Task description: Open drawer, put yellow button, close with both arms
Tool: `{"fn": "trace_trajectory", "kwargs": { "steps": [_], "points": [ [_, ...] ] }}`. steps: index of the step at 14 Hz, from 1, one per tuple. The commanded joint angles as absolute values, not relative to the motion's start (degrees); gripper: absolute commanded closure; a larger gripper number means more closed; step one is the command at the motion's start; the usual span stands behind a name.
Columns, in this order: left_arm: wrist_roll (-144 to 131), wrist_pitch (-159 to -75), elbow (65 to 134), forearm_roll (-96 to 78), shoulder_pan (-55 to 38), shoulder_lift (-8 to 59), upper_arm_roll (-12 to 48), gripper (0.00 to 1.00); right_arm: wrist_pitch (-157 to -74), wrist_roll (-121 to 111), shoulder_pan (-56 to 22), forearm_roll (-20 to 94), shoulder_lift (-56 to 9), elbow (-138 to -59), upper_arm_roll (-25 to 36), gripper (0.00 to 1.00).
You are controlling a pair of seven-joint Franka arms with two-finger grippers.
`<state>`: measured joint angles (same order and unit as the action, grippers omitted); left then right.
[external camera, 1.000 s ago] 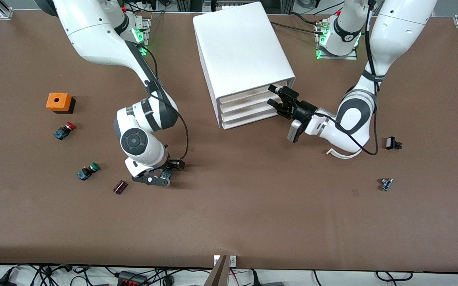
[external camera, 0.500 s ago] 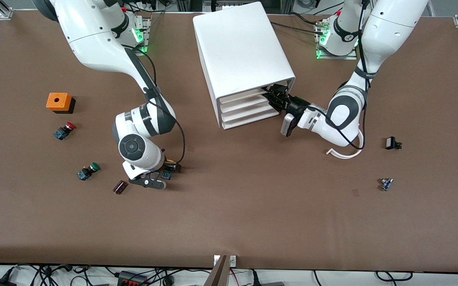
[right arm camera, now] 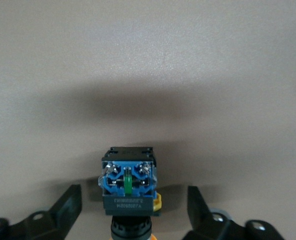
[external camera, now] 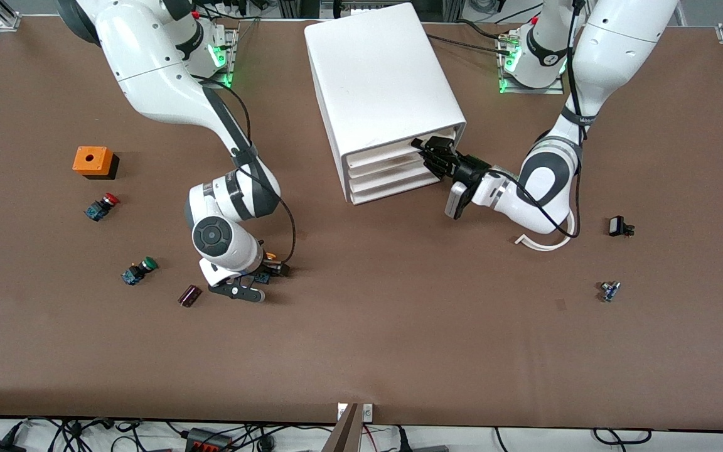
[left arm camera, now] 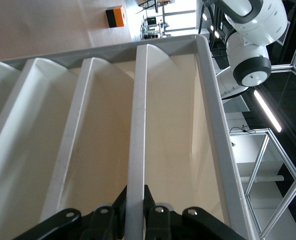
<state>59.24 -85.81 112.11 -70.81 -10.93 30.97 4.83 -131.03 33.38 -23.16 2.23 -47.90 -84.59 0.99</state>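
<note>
The white cabinet (external camera: 380,75) stands at the middle of the table's robot side, its four drawers pushed in. My left gripper (external camera: 432,154) is at the top drawer (external camera: 386,150), at the end toward the left arm. In the left wrist view the left gripper (left arm camera: 136,200) is shut on the drawer's thin white front lip (left arm camera: 136,125). The yellow button (external camera: 269,256) lies on its side on the table. My right gripper (external camera: 255,279) is down around it. In the right wrist view the button's blue base (right arm camera: 127,187) sits between the open fingers (right arm camera: 70,202), with gaps on both sides.
Toward the right arm's end lie an orange box (external camera: 93,161), a red-capped button (external camera: 101,206), a green-capped button (external camera: 139,270) and a dark cylinder (external camera: 190,295). Toward the left arm's end lie a white curved strip (external camera: 543,242), a small black part (external camera: 619,226) and a small blue part (external camera: 610,290).
My left gripper moved in to the top drawer's front and shut on its lip. My right gripper shifted slightly over the yellow button, and its fingers came a little closer together.
</note>
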Motion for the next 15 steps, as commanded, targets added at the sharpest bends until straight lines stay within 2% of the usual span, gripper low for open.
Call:
{"fn": "trace_trajectory", "kwargs": {
  "steps": [1, 2, 3, 9, 11, 12, 13, 14, 15],
  "points": [
    [59.77, -86.4, 105.48, -71.37, -10.03, 36.99, 4.22, 0.9, -130.34, 32.43, -22.24, 3.25, -48.16, -83.58, 0.97, 0.75],
    [59.77, -86.4, 103.64, -71.11, -9.58, 38.22, 4.22, 0.9, -129.38, 32.34, -22.24, 3.16, -47.64, -83.5, 0.97, 0.91],
    [59.77, -86.4, 101.71, -70.93, -9.23, 39.62, 3.96, 0.9, -128.24, 32.34, -22.32, 3.16, -47.03, -83.32, 0.97, 1.0],
    [55.65, -86.4, 94.06, -66.99, -8.7, 41.57, 1.49, 0.89, -125.6, 32.34, -22.94, 3.25, -41.06, -82.79, 0.62, 1.0],
    [53.62, -86.4, 93.08, -65.92, -8.53, 41.57, 1.49, 0.84, -123.33, 32.08, -22.94, 3.16, -38.51, -81.57, 0.62, 1.0],
    [53.0, -86.4, 93.08, -65.92, -8.53, 41.4, 1.49, 0.66, -120.27, 31.65, -22.94, 3.25, -38.15, -78.26, 0.53, 1.0],
    [52.74, -86.31, 93.16, -65.74, -8.53, 41.14, 1.49, 0.08, -115.45, 30.68, -23.03, 3.25, -38.14, -74.05, 0.53, 1.0],
    [52.65, -86.31, 93.08, -65.48, -8.35, 40.87, 1.49, 0.0, -110.96, 29.72, -23.11, 3.34, -38.41, -69.48, -0.08, 1.0],
    [52.3, -86.22, 93.08, -65.39, -8.09, 40.61, 1.49, 0.0, -108.4, 29.71, -23.03, 3.51, -38.5, -66.39, -1.13, 1.0]
  ]
}}
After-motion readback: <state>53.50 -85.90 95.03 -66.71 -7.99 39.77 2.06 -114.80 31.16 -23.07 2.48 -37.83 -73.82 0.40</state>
